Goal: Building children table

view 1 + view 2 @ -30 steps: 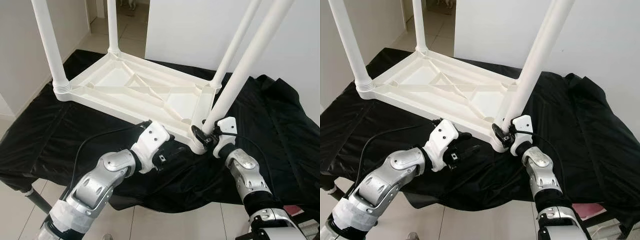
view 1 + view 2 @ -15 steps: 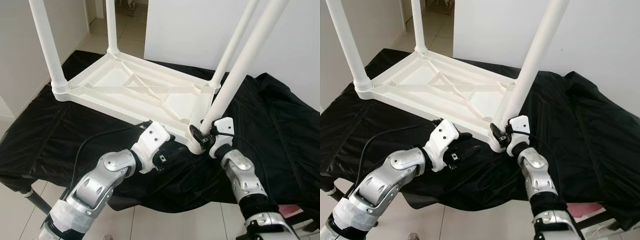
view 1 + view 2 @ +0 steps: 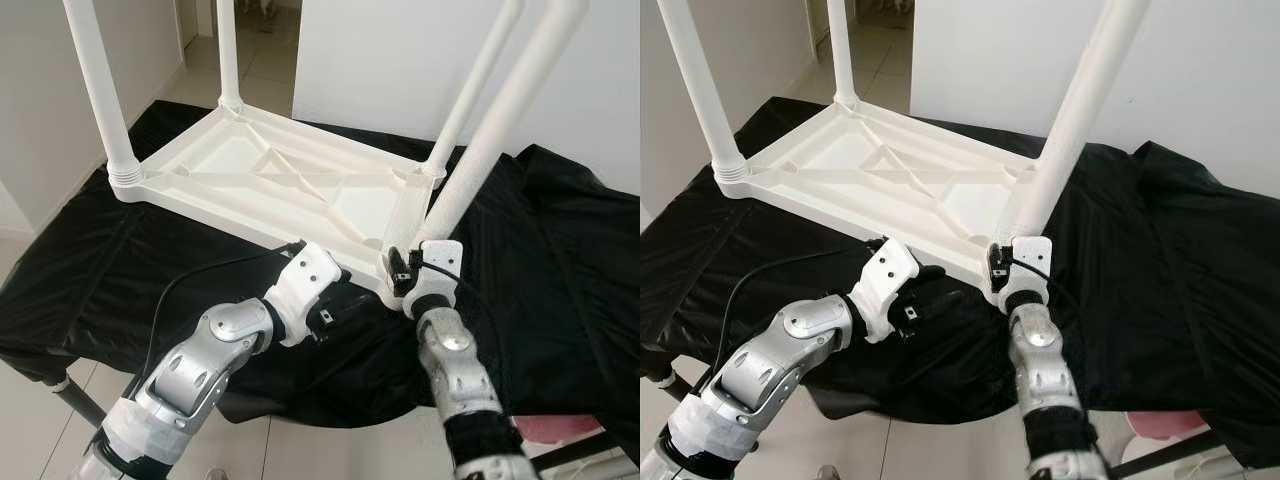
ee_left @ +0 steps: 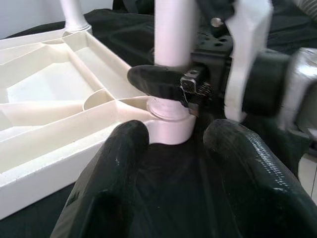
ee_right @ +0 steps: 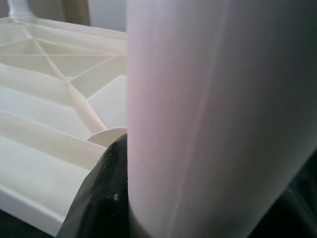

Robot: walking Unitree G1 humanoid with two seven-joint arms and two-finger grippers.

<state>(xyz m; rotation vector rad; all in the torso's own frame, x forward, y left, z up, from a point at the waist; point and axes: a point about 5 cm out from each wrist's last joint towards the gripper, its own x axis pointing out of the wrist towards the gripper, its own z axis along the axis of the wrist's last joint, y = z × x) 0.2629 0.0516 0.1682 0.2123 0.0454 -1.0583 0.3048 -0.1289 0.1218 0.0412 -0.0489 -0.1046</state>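
White plastic children's table (image 3: 270, 180) is seen upside down in the left eye view, laid on a black cloth (image 3: 560, 250) that is draped over a table; four white legs are stood up from its corners. The near right leg (image 3: 480, 150) is gripped just above its corner socket by the right tool (image 3: 405, 268), whose black fingers are closed around it. The left tool (image 3: 335, 305) is held low over the cloth just beside the tabletop's near edge, with nothing in it.

In the right eye view, the same layout is shown, with the far left leg (image 3: 700, 90) seated in its ribbed socket.

In the left wrist view, the left tool's two black fingers (image 4: 119, 163) are spread apart and empty, pointed at the near right corner socket (image 4: 171, 126). A black finger of the right tool (image 4: 163, 82) is wrapped across the leg above that socket.

In the right wrist view, the gripped leg (image 5: 218, 119) is pressed close, and one black finger (image 5: 106, 198) is laid against it, beside the ribbed underside of the tabletop (image 5: 54, 89).
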